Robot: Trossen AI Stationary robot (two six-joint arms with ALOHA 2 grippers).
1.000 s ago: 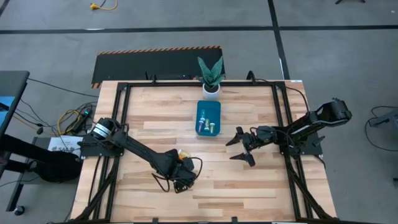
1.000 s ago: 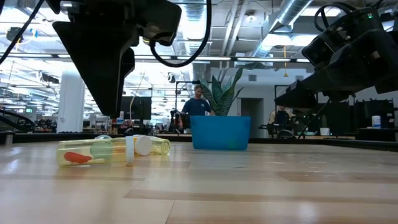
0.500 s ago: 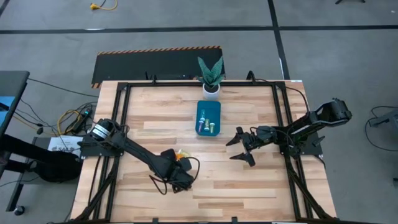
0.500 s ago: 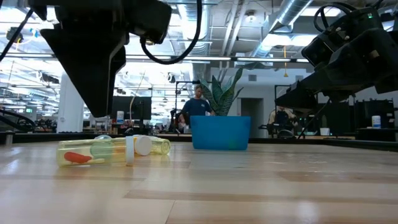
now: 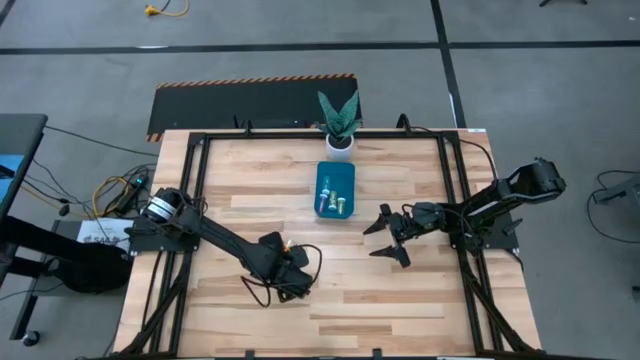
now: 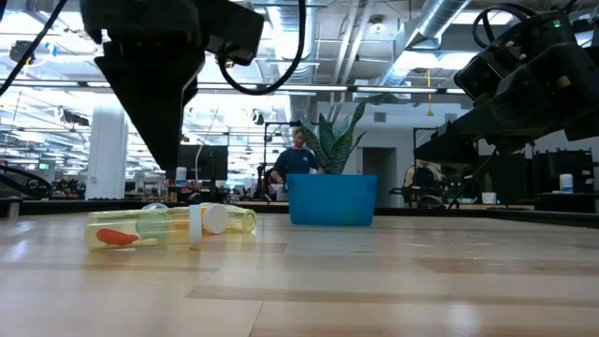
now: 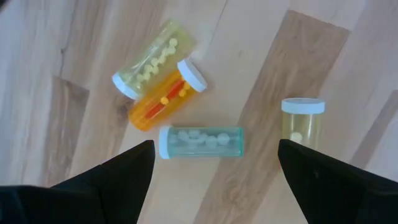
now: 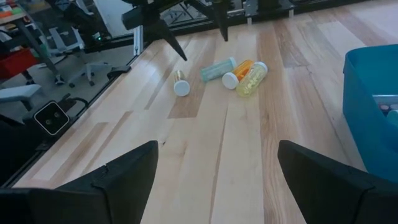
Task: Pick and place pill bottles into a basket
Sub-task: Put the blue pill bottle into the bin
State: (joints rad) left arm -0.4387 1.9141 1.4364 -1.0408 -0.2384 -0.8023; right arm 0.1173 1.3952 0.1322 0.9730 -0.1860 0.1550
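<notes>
Where the wooden surface (image 5: 400, 180) meets its far edge, a white pot with a plant (image 5: 339, 122) stands at the middle, and just in front of it sits the blue basket (image 5: 350, 175). Seen from above, the basket holds a few small bottles (image 5: 334, 200), lying close together; their colours are hard to tell apart at this distance. The level view shows only the basket's blue wall, nothing inside.

Nearer the front edge and left of centre, the left claw (image 5: 287, 277) hangs over four loose bottles, its fingers spread wide and holding nothing. From above, the arm hides most of these bottles. The left wrist view shows them plainly: a yellow bottle (image 7: 151, 60) and an orange bottle (image 7: 166, 101) lie side by side, touching; a pale green bottle (image 7: 201, 142) lies just beside them; a second yellow bottle (image 7: 301, 124) lies apart from the rest. All have pale caps and pills inside.

Right of the basket, the right claw (image 5: 388, 236) waits above bare wood, open and empty. Its wrist view takes in a corner of the basket and the four loose bottles across the surface.

Only the level view shows a person (image 6: 298, 161) standing far off in the room behind.
</notes>
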